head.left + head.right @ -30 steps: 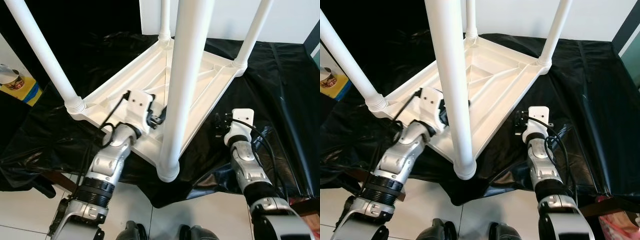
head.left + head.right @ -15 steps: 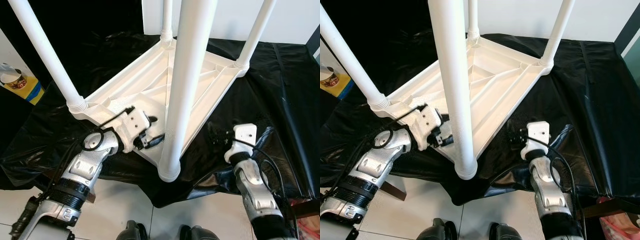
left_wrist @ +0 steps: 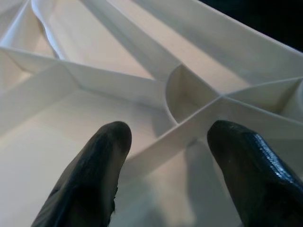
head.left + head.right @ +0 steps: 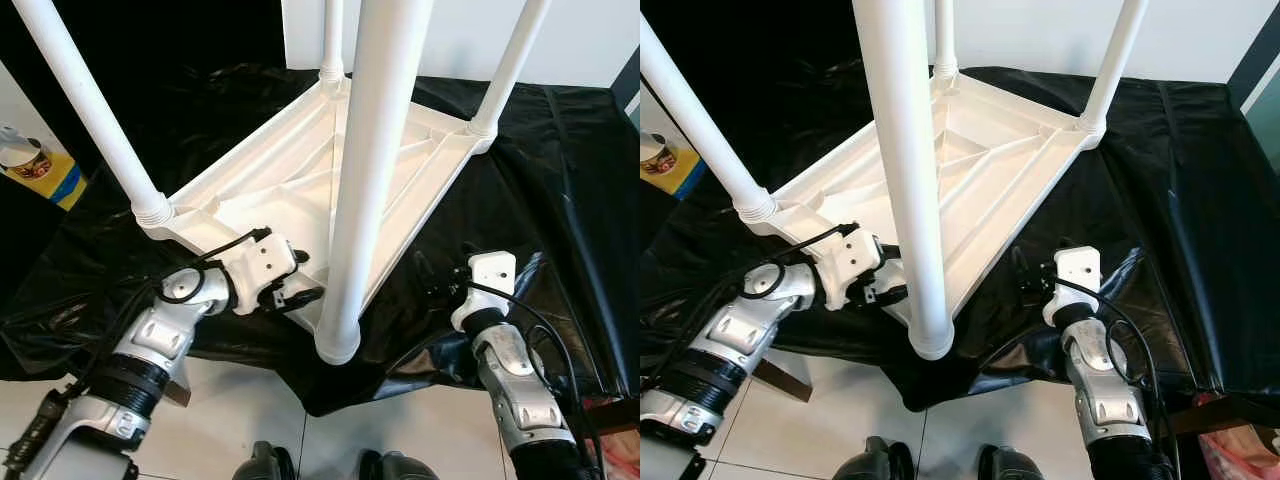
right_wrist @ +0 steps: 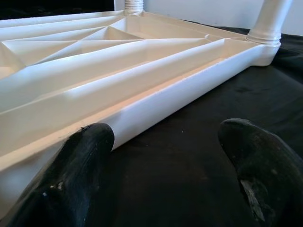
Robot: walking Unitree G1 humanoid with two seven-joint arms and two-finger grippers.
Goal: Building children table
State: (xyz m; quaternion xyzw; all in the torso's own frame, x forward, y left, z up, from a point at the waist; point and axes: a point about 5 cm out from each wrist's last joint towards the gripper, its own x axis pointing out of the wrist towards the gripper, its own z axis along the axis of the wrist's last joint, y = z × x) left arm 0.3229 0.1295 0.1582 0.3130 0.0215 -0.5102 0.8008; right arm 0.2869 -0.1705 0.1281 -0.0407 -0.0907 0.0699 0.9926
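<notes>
The left hand (image 4: pixel 300 290) is reaching in over the near rim of the upturned children's table (image 4: pixel 300 170), just beside the nearest leg (image 4: pixel 375 150). In its wrist view its two black fingers (image 3: pixel 94 175) are standing spread apart, gripping nothing, above the ribbed white underside where several ribs are meeting at a small curved pocket. The left arm is bending in from the near-left side of the table, with black cables looping around its wrist.

The right hand (image 4: pixel 1025 280) is hovering low over the black sheet (image 4: pixel 560 180) just beside the table's near-right edge. Its fingers (image 5: pixel 80 170) are also parted and empty; one fingertip is sitting close against the table's long white rim, though contact cannot be made out, and the other is well apart from it over the sheet.

The table itself is lying upside down on the sheet, its flat top facing down and its four round white legs pointing up. The nearest leg is rising between the two hands, a second leg (image 4: pixel 90 110) is standing at the left corner, a third (image 4: pixel 510 65) at the right corner and the fourth (image 4: pixel 332 40) at the far corner.

Left of the table, a small cup (image 4: pixel 22 158) is sitting on something yellow and blue (image 4: pixel 55 180). The sheet's near edge is overhanging pale floor tiles (image 4: pixel 250 410).
</notes>
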